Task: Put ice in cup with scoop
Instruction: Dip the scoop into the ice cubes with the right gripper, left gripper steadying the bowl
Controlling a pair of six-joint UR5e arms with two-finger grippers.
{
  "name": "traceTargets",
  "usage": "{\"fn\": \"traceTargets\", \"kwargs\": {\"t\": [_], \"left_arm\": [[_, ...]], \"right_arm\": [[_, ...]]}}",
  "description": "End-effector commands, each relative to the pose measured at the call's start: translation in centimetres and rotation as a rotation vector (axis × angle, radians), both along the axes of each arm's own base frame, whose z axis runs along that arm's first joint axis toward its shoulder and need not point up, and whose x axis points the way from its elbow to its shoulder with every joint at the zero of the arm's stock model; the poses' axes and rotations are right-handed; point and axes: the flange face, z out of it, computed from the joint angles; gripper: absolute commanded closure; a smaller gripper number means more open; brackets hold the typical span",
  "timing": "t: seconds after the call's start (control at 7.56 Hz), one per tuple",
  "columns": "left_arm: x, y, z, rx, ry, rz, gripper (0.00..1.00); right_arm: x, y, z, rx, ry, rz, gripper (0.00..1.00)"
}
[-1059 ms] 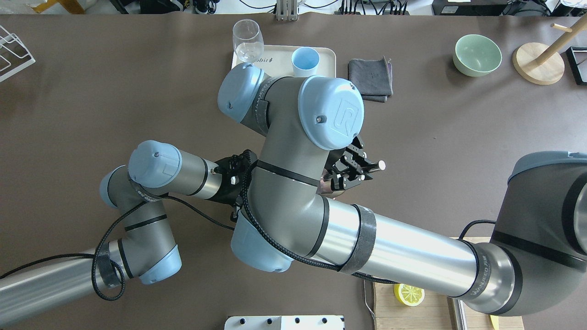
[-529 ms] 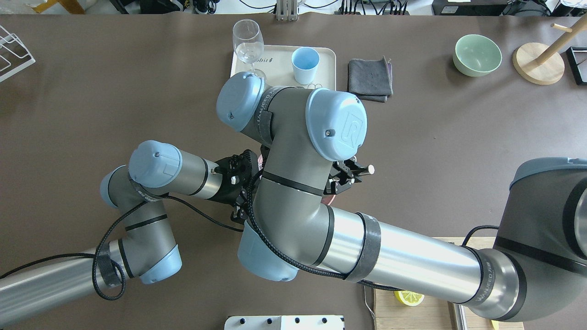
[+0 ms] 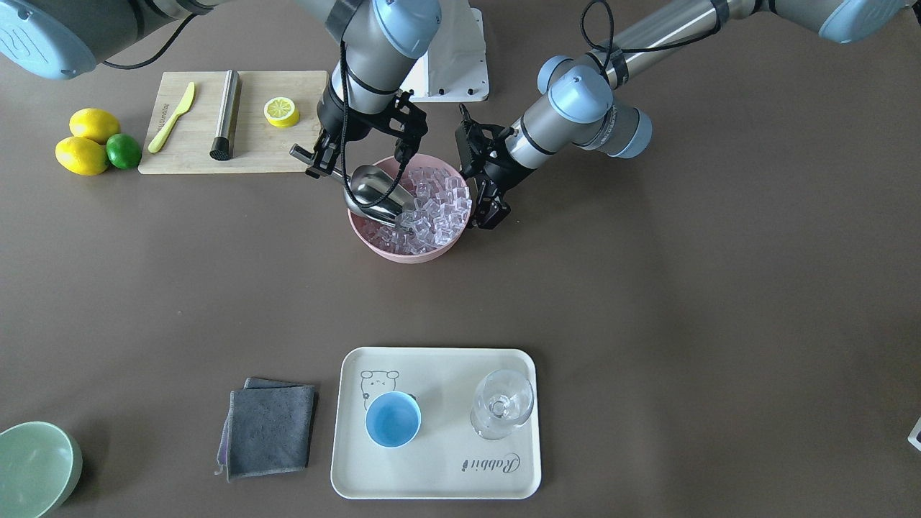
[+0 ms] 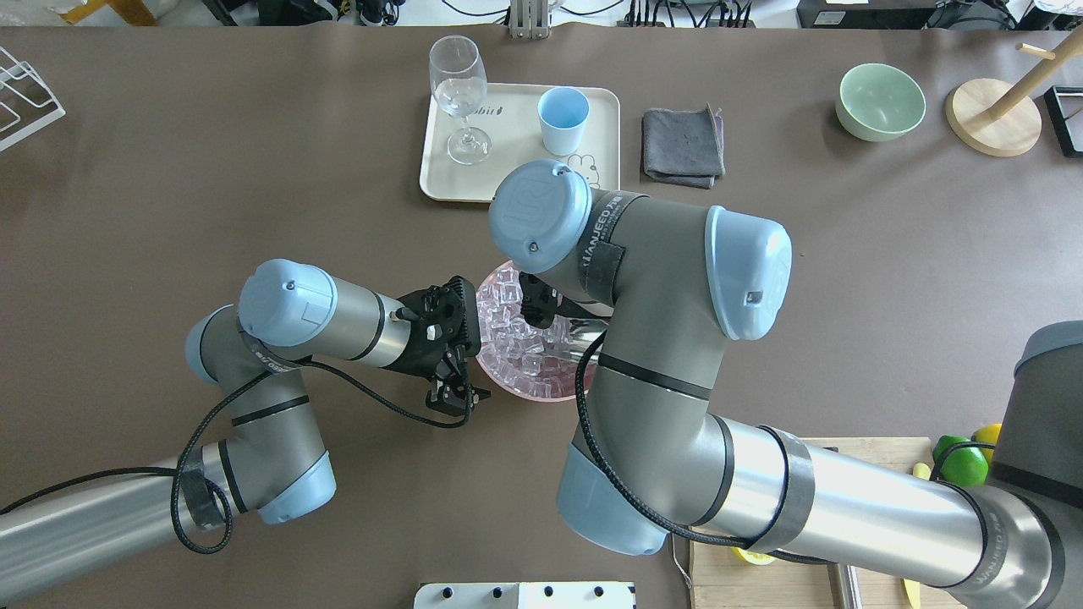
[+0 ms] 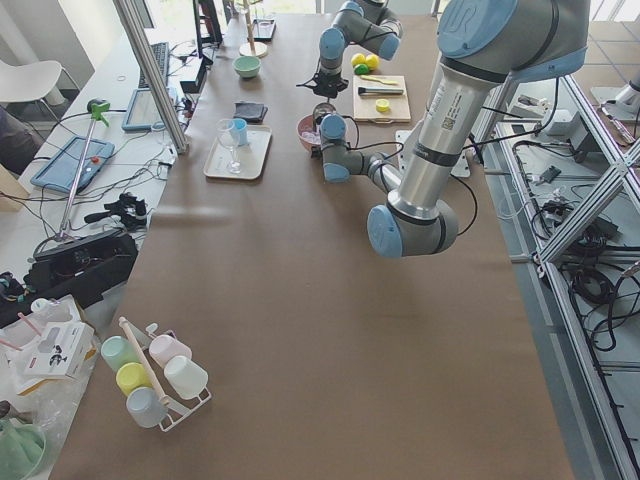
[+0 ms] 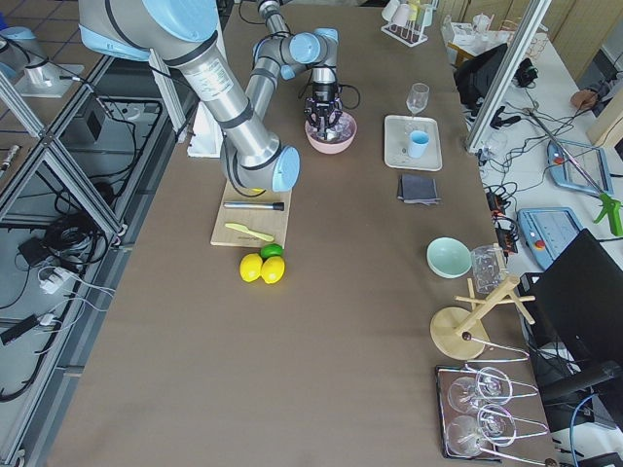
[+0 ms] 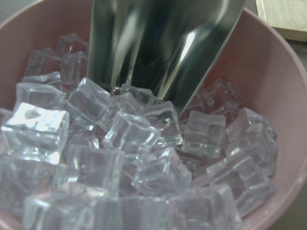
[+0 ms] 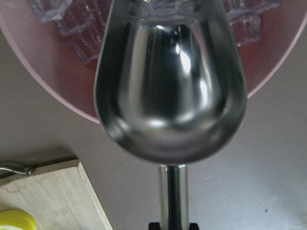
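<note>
Two robot arms meet at a pink bowl (image 3: pixel 406 255) in the middle of the brown counter (image 3: pixel 683 302). The bowl is full of ice (image 3: pixel 437 207), lots of small clear cubes in a pile. The right gripper (image 3: pixel 321 160) has its fingers shut tight on the short handle of the shiny scoop (image 3: pixel 374 193). The scoop tips down into the right side of the bowl, as the robot sees it. Its open front lip touches the cubes, and its handle sticks out over the rim. From the right wrist camera, the inside of the scoop looks bare and shiny, with cubes just at the lip. The left gripper (image 3: pixel 475 173) sits just beside the bowl's left rim. Its fingers are spread wide and hold nothing, and I cannot tell if they touch the bowl. The light-blue cup (image 3: pixel 393 419) stands upright on a cream tray (image 3: pixel 439 460) on the far side of the counter from the robot, well apart from the bowl. A wine glass (image 3: pixel 502 403) stands on the same tray, left of the cup. A folded grey cloth (image 3: pixel 270 428) lies right of the tray, and a pale green bowl (image 3: pixel 36 467) sits farther right. Near the robot, on its right, a wooden cutting board (image 3: pixel 259 147) carries a half lemon (image 3: pixel 280 111), a yellow knife (image 3: pixel 171 119) and a steel cylinder (image 3: pixel 226 108). Two lemons (image 3: pixel 81 156) and a lime (image 3: pixel 124 151) lie just beside the board.
</note>
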Motion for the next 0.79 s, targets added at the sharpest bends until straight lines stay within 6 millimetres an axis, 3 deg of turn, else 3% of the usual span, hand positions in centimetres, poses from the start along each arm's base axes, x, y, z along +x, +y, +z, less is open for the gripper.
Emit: {"fn": "traceTargets", "kwargs": {"t": [0.0, 0.26, 0.66], "left_arm": [[-0.1, 0.0, 0.1, 0.000, 0.000, -0.001, 0.01], [-0.1, 0.0, 0.0, 0.001, 0.001, -0.001, 0.01], [-0.1, 0.0, 0.0, 0.002, 0.001, -0.001, 0.01]], "right_arm": [[-0.7, -0.3, 1.7, 0.016, -0.105, 0.092, 1.00], [-0.3, 0.0, 2.9, 0.031, -0.159, 0.102, 1.00], [2.6, 1.5, 4.1, 0.049, -0.262, 0.159, 1.00]]}}
